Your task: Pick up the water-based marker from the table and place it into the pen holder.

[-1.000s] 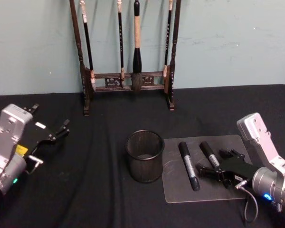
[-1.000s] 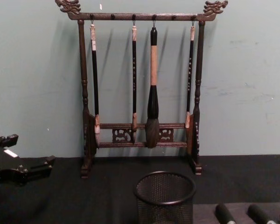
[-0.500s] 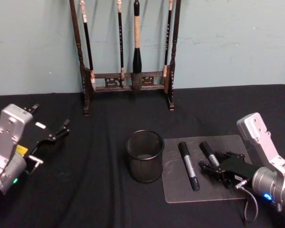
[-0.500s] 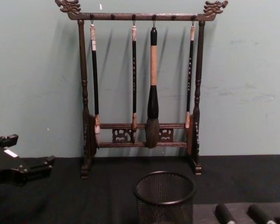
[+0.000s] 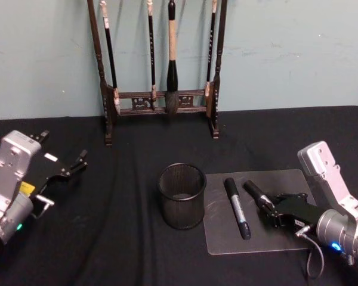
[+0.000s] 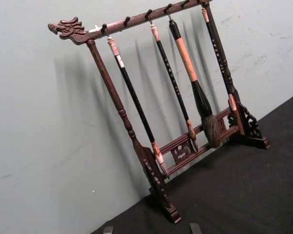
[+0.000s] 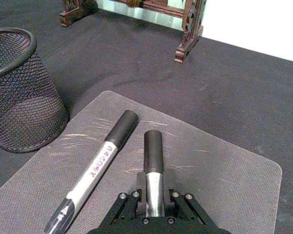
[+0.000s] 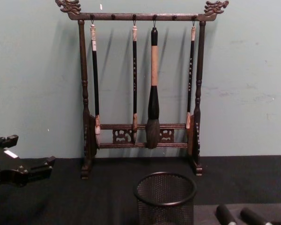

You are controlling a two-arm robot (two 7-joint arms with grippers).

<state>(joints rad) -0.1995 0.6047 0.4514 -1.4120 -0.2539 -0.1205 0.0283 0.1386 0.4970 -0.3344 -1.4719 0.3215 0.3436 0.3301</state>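
Two black-capped markers lie on a translucent mat [image 5: 259,238] on the black table [image 5: 125,238]. My right gripper [image 5: 273,210] is shut on the right-hand marker [image 5: 255,193]. In the right wrist view its barrel [image 7: 154,165] sits between the fingers of the right gripper [image 7: 154,197], cap pointing away. The other marker [image 5: 236,207] [image 7: 100,165] lies free beside it. The black mesh pen holder [image 5: 181,195] [image 7: 19,92] [image 8: 165,197] stands upright left of the mat. My left gripper [image 5: 62,167] [image 8: 23,168] hovers open at the far left.
A tall dark wooden brush rack [image 5: 161,65] [image 6: 176,97] with several hanging brushes stands at the back against the wall. The mat's near edge lies close to the table front. Bare cloth lies between the left gripper and the pen holder.
The right gripper's fingers closed onto the right-hand marker, and that marker shifted a little to the left with its cap swinging toward the other marker. The left arm stayed put.
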